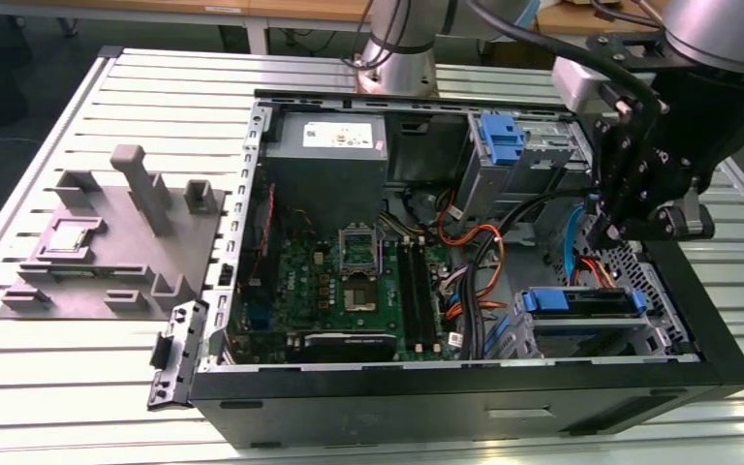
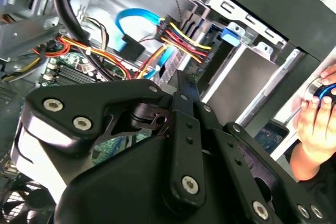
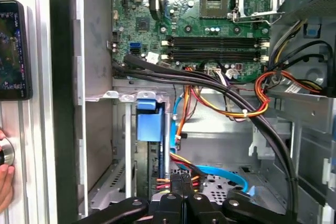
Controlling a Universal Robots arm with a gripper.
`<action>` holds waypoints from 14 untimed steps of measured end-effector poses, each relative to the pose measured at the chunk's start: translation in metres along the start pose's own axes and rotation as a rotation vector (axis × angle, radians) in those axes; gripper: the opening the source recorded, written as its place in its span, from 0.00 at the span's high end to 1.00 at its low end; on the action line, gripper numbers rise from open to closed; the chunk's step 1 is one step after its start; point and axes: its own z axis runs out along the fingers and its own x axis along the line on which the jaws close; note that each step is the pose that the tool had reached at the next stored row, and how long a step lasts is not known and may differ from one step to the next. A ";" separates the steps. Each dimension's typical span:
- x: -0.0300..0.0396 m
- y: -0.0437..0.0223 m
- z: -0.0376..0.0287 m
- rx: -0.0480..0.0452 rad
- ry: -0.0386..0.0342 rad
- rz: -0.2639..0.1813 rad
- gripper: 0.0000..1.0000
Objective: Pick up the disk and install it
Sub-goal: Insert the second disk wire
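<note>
The disk (image 1: 580, 303) sits in the lower drive bay at the case's front corner on the exterior view's right, its blue carrier front facing out. In the first wrist view its blue tab (image 3: 148, 124) tops the dark drive body in the metal cage. In the second wrist view the blue tab (image 2: 230, 35) shows beside the yellow, red and black power leads plugged into it. My gripper (image 1: 611, 232) hangs inside the case just behind that bay. Its fingertips (image 3: 181, 181) are pressed together with nothing between them, close to the disk's cable end (image 2: 181, 77). Whether they touch it I cannot tell.
A bare blue bracket (image 1: 502, 136) stands in the upper bay. Black and orange cables (image 3: 231, 98) cross the motherboard's edge, and a blue one lies beside the bay. A grey plastic stand (image 1: 113, 242) lies on the slatted table at the exterior view's left. A person's hand (image 2: 315, 119) rests outside the case wall.
</note>
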 end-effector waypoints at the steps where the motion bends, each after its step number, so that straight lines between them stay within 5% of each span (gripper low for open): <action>1: -0.0018 -0.0001 -0.0008 0.0000 -0.0001 0.000 0.90; 14: -0.0294 -0.0007 -0.0110 -0.0001 -0.0001 0.000 0.90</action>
